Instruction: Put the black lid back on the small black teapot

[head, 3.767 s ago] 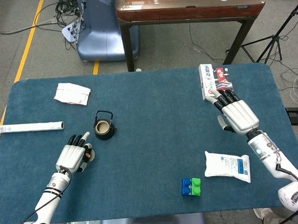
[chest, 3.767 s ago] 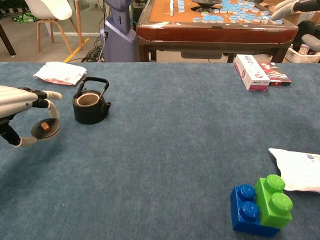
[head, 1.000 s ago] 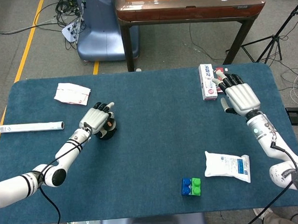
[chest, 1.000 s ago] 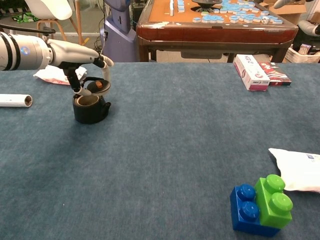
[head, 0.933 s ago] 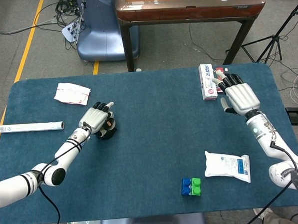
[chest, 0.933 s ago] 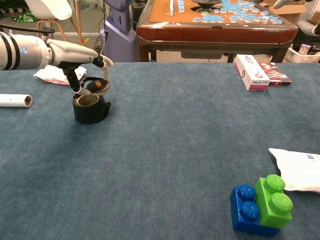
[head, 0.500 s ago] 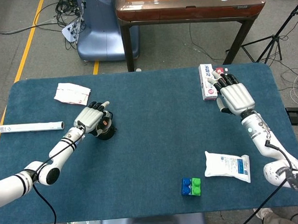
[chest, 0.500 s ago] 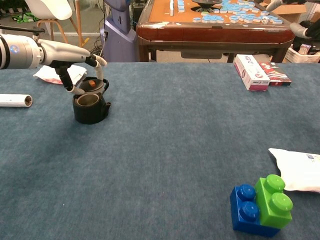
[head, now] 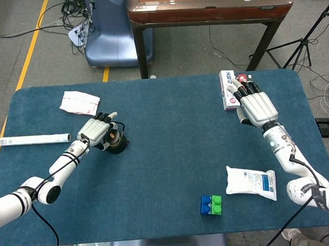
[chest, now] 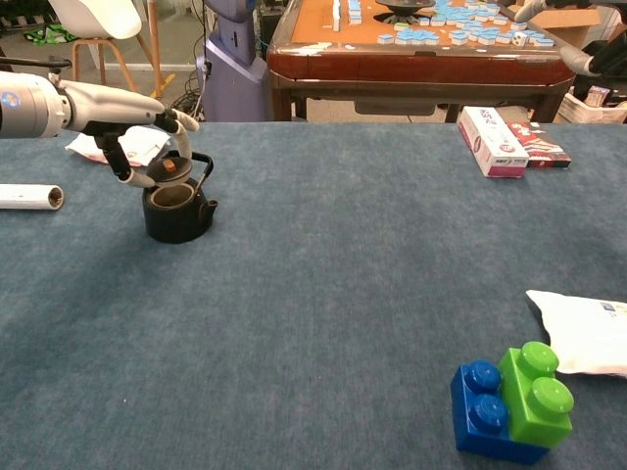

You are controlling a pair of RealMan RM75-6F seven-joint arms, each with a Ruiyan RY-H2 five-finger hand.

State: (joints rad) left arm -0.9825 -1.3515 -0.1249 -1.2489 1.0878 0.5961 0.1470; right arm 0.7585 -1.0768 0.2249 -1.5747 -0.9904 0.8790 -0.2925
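Observation:
The small black teapot stands open-mouthed on the blue table's left side, its wire handle upright; the head view shows this teapot too. My left hand pinches the black lid, which has an orange knob, just above the teapot's back-left rim and tilted. Seen from the head view, the left hand sits at the teapot's left and partly covers it. My right hand hovers far to the right with fingers apart, holding nothing.
A white tube and a paper packet lie left of the teapot. A red-and-white box sits by the right hand. A white pouch and blue-green bricks lie front right. A brown table stands behind.
My left hand has carried the lid up to the teapot, then shifted it slightly left over the pot. The right hand has drifted a little left and forward.

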